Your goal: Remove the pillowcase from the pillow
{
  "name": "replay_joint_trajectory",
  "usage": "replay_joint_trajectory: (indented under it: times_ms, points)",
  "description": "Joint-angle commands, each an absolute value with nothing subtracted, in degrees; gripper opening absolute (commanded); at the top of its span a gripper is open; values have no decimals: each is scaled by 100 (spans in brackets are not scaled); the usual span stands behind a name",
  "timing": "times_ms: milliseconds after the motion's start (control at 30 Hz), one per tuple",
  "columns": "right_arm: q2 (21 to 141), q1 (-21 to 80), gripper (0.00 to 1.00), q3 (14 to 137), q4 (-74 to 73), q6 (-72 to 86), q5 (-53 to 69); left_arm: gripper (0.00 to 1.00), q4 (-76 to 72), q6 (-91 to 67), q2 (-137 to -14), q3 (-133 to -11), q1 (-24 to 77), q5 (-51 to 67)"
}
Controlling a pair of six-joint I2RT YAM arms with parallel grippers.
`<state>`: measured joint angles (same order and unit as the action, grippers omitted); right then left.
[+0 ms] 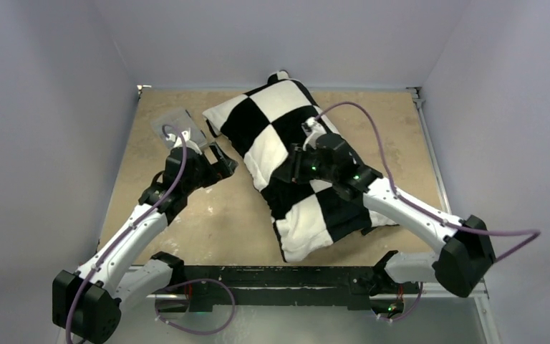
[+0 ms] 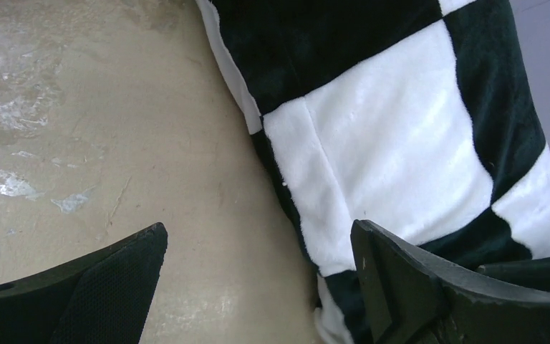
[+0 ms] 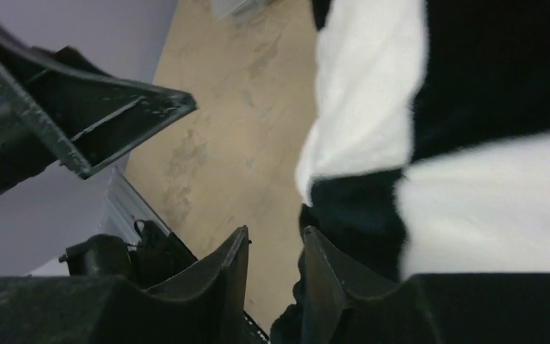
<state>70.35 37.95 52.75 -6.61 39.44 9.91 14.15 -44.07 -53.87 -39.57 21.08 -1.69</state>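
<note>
Down at six o'clock the black mounting bar (image 1: 279, 276) carries both arm bases, and from there the arms reach up the tan table (image 1: 208, 229) toward the checkered pillowcase (image 1: 279, 100). It lies slanted from twelve o'clock toward five with the pillow wholly inside it, and I can make out no bare white cushion. From above, the left gripper (image 1: 218, 163) sits at nine o'clock of the bundle's middle, just beside its long edge. The right gripper (image 1: 295, 169) is over the cloth near the centre, probably placed to pinch or pin fabric while the other arm works the edge. Through the left wrist camera the jaws stand wide and empty, bare table between them and the case's side seam at one o'clock, so it looks lined up to take that edge. Through the right wrist camera the fingers (image 3: 236, 265) are only a narrow slit apart, table showing through the gap and no cloth pinched that I can see; checkered fabric fills three o'clock right against one finger, and the left arm's finger hangs at ten o'clock
</note>
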Motion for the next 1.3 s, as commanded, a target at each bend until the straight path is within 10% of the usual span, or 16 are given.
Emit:
replay_joint_trajectory:
  times_ms: [0, 167, 600, 1267]
  points:
    - [7515, 4095, 46, 6378, -493, 3419, 1061, 99, 1047, -4669, -5625, -4260, 2127, -61]
    - [7838, 4039, 98, 7507, -1233, 2764, 776, 99, 874, -4756, -5903, -4371, 2127, -27]
    - [8794, 1168, 99, 7961, -1458, 2487, 161, 99, 595, -4830, -6651, -4647, 2127, 770]
    - [8415, 3200, 99, 6669, -52, 3293, 1688, 99, 1152, -4224, -7007, -5332, 2127, 513]
